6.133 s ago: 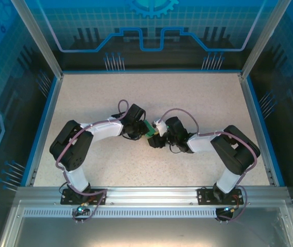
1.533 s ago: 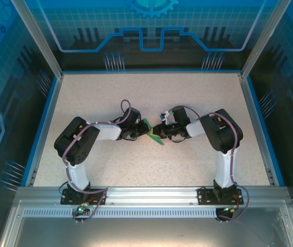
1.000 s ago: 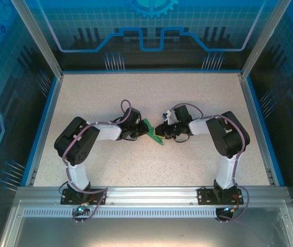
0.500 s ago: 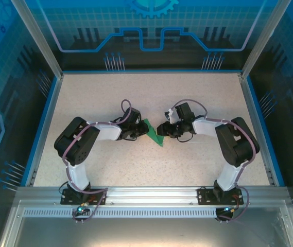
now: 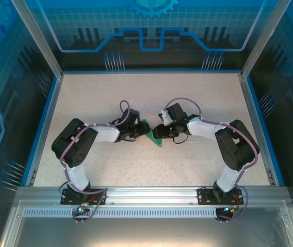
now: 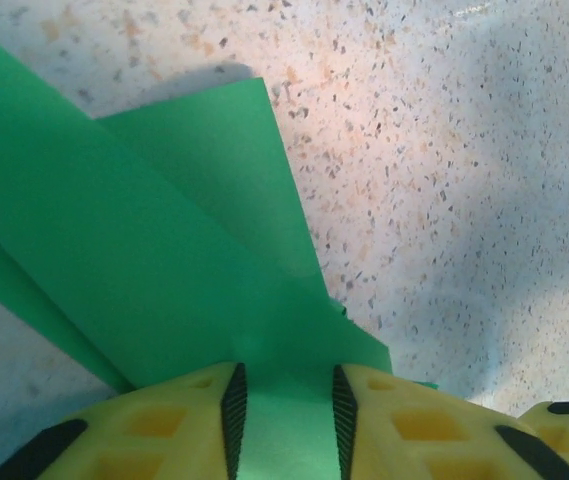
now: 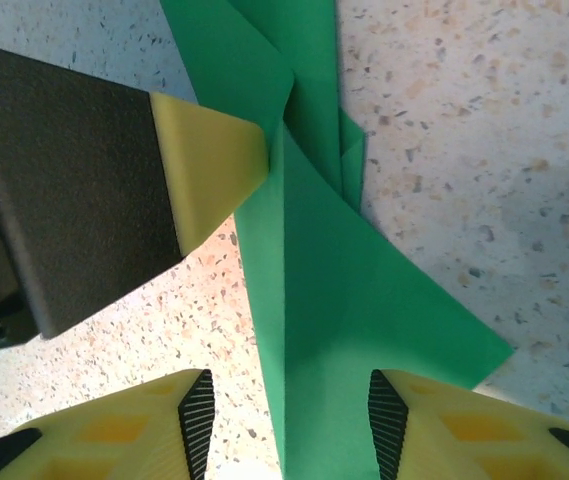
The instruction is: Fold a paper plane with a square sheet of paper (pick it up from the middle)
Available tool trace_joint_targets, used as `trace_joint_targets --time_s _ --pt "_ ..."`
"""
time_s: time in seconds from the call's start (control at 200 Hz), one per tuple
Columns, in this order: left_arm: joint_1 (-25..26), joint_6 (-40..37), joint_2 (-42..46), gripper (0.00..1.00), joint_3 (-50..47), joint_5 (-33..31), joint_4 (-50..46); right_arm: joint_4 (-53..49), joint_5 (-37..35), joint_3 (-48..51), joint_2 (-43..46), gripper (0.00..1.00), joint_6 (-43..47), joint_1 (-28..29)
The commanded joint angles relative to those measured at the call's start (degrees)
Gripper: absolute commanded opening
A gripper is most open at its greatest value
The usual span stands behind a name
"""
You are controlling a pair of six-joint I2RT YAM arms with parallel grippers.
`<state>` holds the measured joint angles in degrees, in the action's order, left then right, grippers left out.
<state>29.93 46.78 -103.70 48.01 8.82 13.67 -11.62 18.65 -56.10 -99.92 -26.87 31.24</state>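
The folded green paper (image 5: 155,138) lies near the middle of the speckled table (image 5: 197,98), pressed into a narrow, layered shape whose point aims toward the near edge. From the left wrist the paper (image 6: 164,260) shows as two overlapping flaps fanning up and to the left, flat on the table (image 6: 464,200), with their lower end running in between the fingers. From the right wrist the paper (image 7: 334,300) is a long strip that widens toward the camera, with a small stack of folded edges near its upper part and a sharp corner sticking out to the right over the table (image 7: 464,120). The left gripper (image 5: 142,131) sits at the paper's left side; its jaws (image 6: 285,375) stand a little apart, and green paper fills the gap from one black pad to the other, though I cannot tell whether the pads press on it. The right gripper (image 5: 161,134) meets the paper from the opposite side, and its jaws (image 7: 289,385) are spread wide, straddling the strip with bare table showing beside it. One yellow-tipped finger (image 7: 209,165) of the left gripper touches the strip's left edge in the right wrist view. The left arm (image 5: 79,146) and the right arm (image 5: 234,146) both bend inward from their bases on the aluminium rail (image 5: 146,198).
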Motion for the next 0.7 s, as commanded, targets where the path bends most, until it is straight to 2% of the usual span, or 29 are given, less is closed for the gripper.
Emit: trace_joint_targets --time_s 0.0,0.15,0.39,0.545,0.695 --pt "-0.3 0.7 4.5 0.37 -2.6 0.8 0.8 -3.6 -4.3 -2.2 -0.9 0.46 1.8 1.5" --pt "-0.3 0.9 8.8 0.44 -3.8 1.4 1.5 -4.7 -5.6 -3.6 -1.3 0.46 2.7 3.0" --pt "-0.2 0.8 11.0 0.46 -5.7 0.5 0.5 -6.4 -8.1 -6.1 -2.6 0.46 4.4 5.9" --pt "-0.3 0.9 10.5 0.47 -5.9 0.3 0.2 -6.7 -8.4 -6.9 -3.8 0.43 5.0 6.8" --pt "-0.3 0.9 10.5 0.47 -5.9 0.1 0.1 -6.9 -7.5 -7.2 -5.2 0.34 5.9 7.0"
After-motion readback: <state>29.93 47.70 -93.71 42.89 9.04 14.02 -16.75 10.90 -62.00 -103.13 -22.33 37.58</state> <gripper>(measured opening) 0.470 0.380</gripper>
